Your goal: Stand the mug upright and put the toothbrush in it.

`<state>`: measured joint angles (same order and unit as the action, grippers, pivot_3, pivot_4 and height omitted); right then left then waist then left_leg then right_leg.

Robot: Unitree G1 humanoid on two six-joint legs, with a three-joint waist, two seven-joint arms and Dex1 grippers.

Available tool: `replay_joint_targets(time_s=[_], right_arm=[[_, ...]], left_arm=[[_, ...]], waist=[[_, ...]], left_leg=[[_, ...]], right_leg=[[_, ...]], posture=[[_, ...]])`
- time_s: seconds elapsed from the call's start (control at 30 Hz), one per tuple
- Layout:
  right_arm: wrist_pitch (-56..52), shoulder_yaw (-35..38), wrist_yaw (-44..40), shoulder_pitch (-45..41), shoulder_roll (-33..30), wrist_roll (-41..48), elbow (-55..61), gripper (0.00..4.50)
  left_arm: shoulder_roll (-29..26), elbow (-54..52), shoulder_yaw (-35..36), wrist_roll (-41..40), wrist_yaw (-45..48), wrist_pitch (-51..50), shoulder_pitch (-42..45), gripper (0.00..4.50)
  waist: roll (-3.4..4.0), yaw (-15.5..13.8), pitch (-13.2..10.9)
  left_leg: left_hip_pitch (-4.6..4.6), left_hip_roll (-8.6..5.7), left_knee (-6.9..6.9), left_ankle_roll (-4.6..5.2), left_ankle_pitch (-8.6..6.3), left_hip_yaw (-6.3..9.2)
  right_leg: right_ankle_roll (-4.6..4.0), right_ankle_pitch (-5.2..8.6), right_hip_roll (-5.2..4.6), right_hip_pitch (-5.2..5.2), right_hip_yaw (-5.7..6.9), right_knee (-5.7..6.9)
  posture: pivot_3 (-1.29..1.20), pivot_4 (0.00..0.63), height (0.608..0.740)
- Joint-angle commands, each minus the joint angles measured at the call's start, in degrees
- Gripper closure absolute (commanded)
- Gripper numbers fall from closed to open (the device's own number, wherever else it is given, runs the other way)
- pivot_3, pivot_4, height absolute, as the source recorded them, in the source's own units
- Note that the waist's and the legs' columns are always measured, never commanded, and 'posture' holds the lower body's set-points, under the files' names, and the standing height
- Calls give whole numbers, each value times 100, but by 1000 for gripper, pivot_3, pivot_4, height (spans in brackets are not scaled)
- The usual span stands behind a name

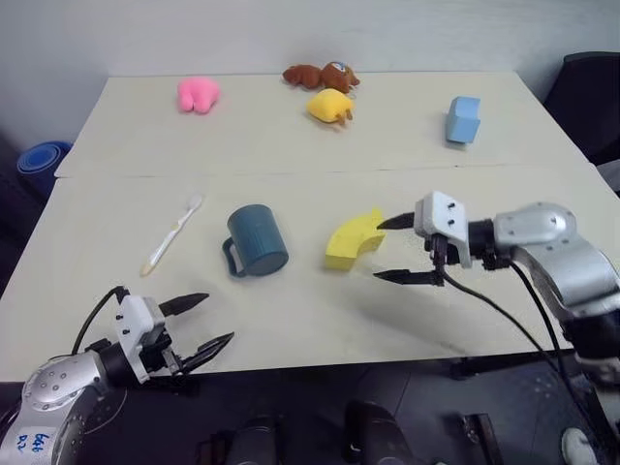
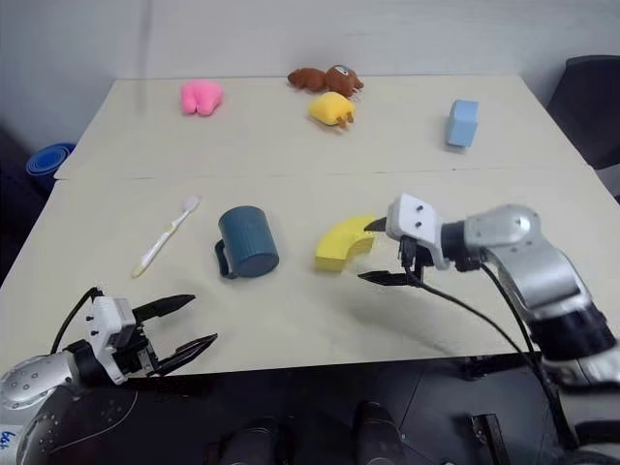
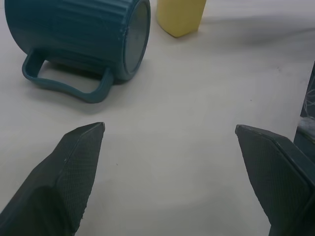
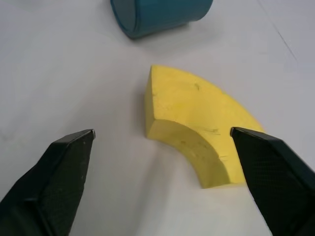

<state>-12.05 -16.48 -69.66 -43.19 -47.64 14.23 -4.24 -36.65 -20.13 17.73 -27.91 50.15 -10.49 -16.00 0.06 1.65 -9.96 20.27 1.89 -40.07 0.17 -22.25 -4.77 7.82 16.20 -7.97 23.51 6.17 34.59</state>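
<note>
On the desk point(image 1: 291, 320) lie one mug point(image 1: 258, 240) on its side and one toothbrush point(image 1: 171, 233) left of the mug; both pincers, left point(image 1: 206, 323) and right point(image 1: 394, 249), are spread and empty.

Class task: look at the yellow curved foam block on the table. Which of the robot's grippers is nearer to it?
Right. The right gripper hangs open just beside the yellow curved foam block. The left gripper is open near the table's front edge, in front and to the left of the mug.
</note>
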Motion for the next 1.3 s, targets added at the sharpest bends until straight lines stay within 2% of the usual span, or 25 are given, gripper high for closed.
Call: replay_joint_targets(time_s=[0.03, 0.1, 0.17, 0.23, 0.43, 0.6, 0.7, 0.77, 0.83, 0.9, 0.97, 1.03, 1.13, 1.17, 1.3], right_arm=[[1458, -378, -476, -740, 416, -777, -1446, 15], [2204, -581, -707, -1146, 621, -1166, -2336, 15], [3188, -918, -533, -1701, 877, -1844, -3367, 15], [3721, -1020, -460, -2084, 1122, -2130, -4117, 15], [4456, -1039, -75, -3110, 1941, -2704, -5772, 15], [4253, -1026, -532, -3390, 2317, -2958, -6547, 15], [3650, -936, -1280, -3464, 2398, -2925, -6759, 540], [3461, -776, -1532, -3504, 2396, -2790, -6746, 1200], [3353, -658, -1673, -3522, 2297, -2739, -6668, 1775], [3161, -422, -1621, -3527, 2165, -2615, -6590, 2121], [2864, -131, -1526, -3523, 1856, -2449, -6500, 2159], [2401, -18, -1382, -3485, 1217, -2554, -6465, 2159], [1637, 8, -552, -3377, 151, -2905, -6590, 2159], [1511, 49, -374, -3333, -34, -2924, -6592, 2159], [883, 407, 1335, -2907, -1072, -2976, -6987, 2159]], left_arm=[[8, -56, -24, -110, 115, 61, 66, 0], [-11, -88, -59, -189, 192, 4, 94, 0], [-75, -250, -160, -385, 438, -111, 48, 0], [-115, -360, -244, -515, 615, -183, 48, 0], [-94, -690, -657, -599, 832, -221, 350, 0], [-6, -666, -875, -494, 754, -191, 539, 0], [5, -625, -907, -425, 718, -130, 573, 0], [10, -618, -911, -404, 702, -107, 580, 0], [26, -616, -925, -389, 672, -81, 583, 0], [51, -602, -957, -361, 645, -56, 604, 0], [109, -580, -990, -309, 583, -10, 647, 0], [199, -554, -996, -263, 460, 25, 699, 0], [281, -488, -953, -211, 364, 112, 729, 0], [298, -467, -939, -185, 357, 169, 726, 0], [393, -203, -850, -185, 213, 226, 926, 0]], waist=[[1, 12, -1], [3, 23, -2], [9, 11, -6], [13, 42, -9], [20, 77, -13], [25, 107, -15], [30, 123, -18], [30, 126, -18], [34, 133, -20], [36, 137, -22], [43, 122, -26], [53, 70, -32], [58, -44, -35], [59, -72, -36], [60, -45, -36]], left_leg=[[0, 1, 0, 0, 0, -1], [-1, 1, 0, -1, 0, -1], [1, 1, 0, -1, 1, 5], [3, -1, -1, -1, 0, 9], [1, 4, -1, -9, 4, 13], [2, 3, -1, -9, 5, 19], [3, 3, -1, -9, 5, 23], [2, 2, -1, -9, 5, 29], [3, 2, -2, -10, 5, 34], [3, 1, -2, -10, 5, 35], [5, 1, -2, -10, 5, 35], [9, -6, -4, -10, 5, 37], [14, -12, -4, -9, 5, 45], [18, -16, -4, -9, 5, 53], [18, -15, 0, -9, 5, 38]], right_leg=[[0, 0, 1, 1, 0, 0], [0, 0, 1, 1, 2, 5], [1, 0, -1, 2, 7, 8], [2, -1, -6, 4, 15, 14], [1, -1, -5, 4, 21, 26], [1, -1, -6, 5, 24, 32], [1, -1, -6, 4, 28, 35], [1, -1, -6, 1, 32, 36], [1, -1, -8, -2, 36, 35], [1, -1, -8, -1, 36, 36], [1, -1, -9, -1, 37, 35], [1, -1, -16, -1, 38, 34], [1, -1, -23, -1, 45, 33], [1, -1, -26, -1, 52, 32], [1, 0, -26, 0, 55, 19]], posture=[[0, 150, 740], [0, 150, 740], [0, 150, 740], [0, 150, 740], [0, 150, 740], [0, 150, 740], [0, 150, 740], [0, 150, 740], [0, 150, 740], [0, 150, 740], [0, 150, 740], [0, 150, 740], [0, 150, 740], [0, 150, 740], [0, 150, 740]])
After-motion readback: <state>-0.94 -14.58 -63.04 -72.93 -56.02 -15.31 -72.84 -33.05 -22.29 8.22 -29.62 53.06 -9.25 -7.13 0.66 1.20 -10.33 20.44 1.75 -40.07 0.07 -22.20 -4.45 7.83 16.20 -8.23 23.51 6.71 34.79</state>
